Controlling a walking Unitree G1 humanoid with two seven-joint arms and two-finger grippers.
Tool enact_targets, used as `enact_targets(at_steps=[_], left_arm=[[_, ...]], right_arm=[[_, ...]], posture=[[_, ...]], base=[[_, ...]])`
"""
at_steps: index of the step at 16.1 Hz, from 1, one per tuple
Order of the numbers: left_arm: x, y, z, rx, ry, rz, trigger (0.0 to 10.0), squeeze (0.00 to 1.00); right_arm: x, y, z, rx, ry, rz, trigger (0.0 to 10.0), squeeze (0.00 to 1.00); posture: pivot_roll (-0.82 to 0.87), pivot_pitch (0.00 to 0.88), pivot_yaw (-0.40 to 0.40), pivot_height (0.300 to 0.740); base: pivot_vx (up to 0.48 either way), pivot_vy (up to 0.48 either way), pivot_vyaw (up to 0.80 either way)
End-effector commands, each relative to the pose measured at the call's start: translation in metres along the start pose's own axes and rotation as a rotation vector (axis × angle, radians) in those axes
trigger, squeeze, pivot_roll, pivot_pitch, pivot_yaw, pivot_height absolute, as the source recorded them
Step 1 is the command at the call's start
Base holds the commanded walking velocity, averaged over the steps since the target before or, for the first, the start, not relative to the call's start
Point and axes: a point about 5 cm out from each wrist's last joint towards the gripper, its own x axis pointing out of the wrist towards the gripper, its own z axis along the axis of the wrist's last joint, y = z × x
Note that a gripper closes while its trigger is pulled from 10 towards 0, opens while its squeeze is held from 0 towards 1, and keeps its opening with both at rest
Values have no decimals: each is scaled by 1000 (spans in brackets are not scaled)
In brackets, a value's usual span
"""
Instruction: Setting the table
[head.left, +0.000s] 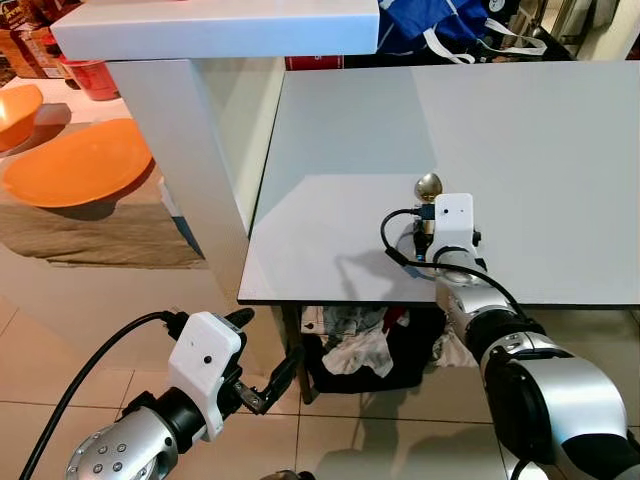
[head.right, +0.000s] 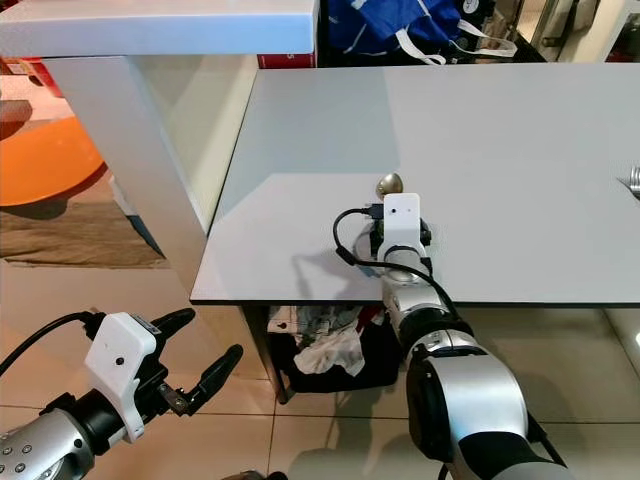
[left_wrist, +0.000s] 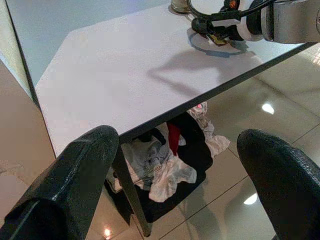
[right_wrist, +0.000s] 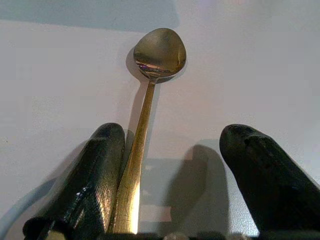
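Spoon (right_wrist: 142, 130) of gold-coloured metal lies flat on the grey table (head.left: 540, 140), near the table's front edge, with its bowl pointing away from the robot. The right gripper (right_wrist: 170, 165) is positioned low over the handle end. Its two black fingers (right_wrist: 92, 175) are spread wide apart; the handle runs along the inner face of one finger, while the other finger stands well clear of it. The spoon rests on the tabletop and is not clamped. In the head views, the spoon bowl (head.left: 428, 186) shows just beyond the white wrist housing of the right arm.

The left gripper (head.left: 262, 362) hangs at about table height, in front of the table's near corner, above the tiled floor (head.left: 90, 330). Its fingers (left_wrist: 70, 185) are open and hold nothing.

A pile of crumpled cloth (head.left: 355, 345) sits under the table. A white counter (head.left: 220, 28) stands to the left of the table, with an orange plate and bowl beyond it
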Motion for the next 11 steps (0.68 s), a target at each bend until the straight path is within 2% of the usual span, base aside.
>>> enact_targets(at_steps=[1, 5, 11], left_arm=[[0, -2, 2, 5, -2, -3, 10000, 0], [-1, -1, 2, 5, 0, 0, 10000, 0], [0, 0, 0, 3, 1, 0, 10000, 0]], right_arm=[[-1, -13, -16, -14, 67, -53, 10000, 0], [0, -25, -17, -22, 73, -87, 10000, 0], [0, -29, -18, -26, 75, -98, 10000, 0]], posture=[[141, 157, 93, 740], [140, 152, 93, 740], [135, 148, 93, 740]], base=[[0, 0, 0], [0, 0, 0], [0, 0, 0]])
